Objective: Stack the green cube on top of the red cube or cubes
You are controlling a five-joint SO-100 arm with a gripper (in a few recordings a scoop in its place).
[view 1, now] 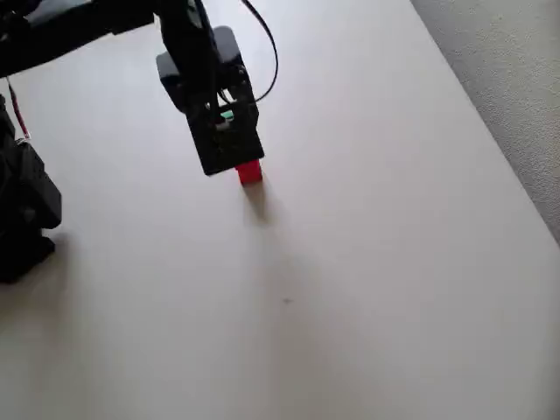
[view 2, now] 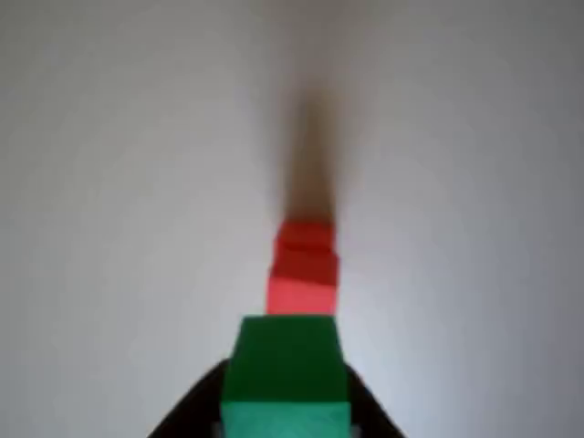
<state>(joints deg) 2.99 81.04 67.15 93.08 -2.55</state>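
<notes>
Wrist view puts the green cube (view 2: 285, 374) right at the bottom middle of the picture, large and close, with my dark fingers (view 2: 187, 411) pressing against it from both sides. My gripper (view 2: 285, 415) is closed on this cube and carries it clear of the tabletop (view 2: 109, 182). Just beyond the cube, further up the picture, stand the red cubes (view 2: 304, 265): I see a brighter pinkish face nearest me, then darker red faces behind it, lined up one after another. They look stacked, though the blur keeps me from saying how their edges meet. A long soft shadow (view 2: 310, 146) runs away from them across the pale surface.

From the overhead view, my black arm (view 1: 188, 52) reaches in from the upper left, and my gripper (view 1: 227, 131) hangs over the middle-left part of the tabletop (view 1: 394, 262). A sliver of the green cube (view 1: 227, 115) shows between the dark parts of my wrist. The red cubes (view 1: 249, 172) peek out as a single red patch just below and to the right of my gripper's lower edge, so the green cube sits near them but a little to one side. A grey floor (view 1: 507, 70) fills the top right corner.
</notes>
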